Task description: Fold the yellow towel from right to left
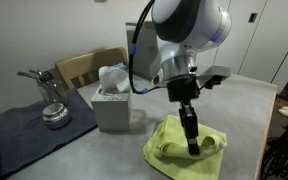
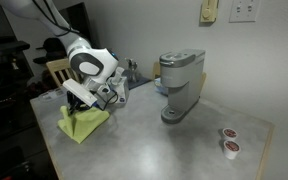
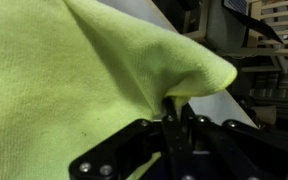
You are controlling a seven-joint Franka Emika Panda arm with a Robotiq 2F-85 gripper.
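Yellow towel point(image 1: 169, 150) lies rumpled on the grey table point(image 1: 84, 160), just beside the grey tissue box point(image 1: 112, 108), on the side of the box away from the dark mat point(image 1: 19, 128). The gripper point(image 1: 193, 147) is tilted over it, reaching down into the cloth. In the wrist view the jaws are drawn narrow, pinching a raised peak of the yellow towel point(image 3: 74, 80) between them, with the fabric draping away from the pinch.
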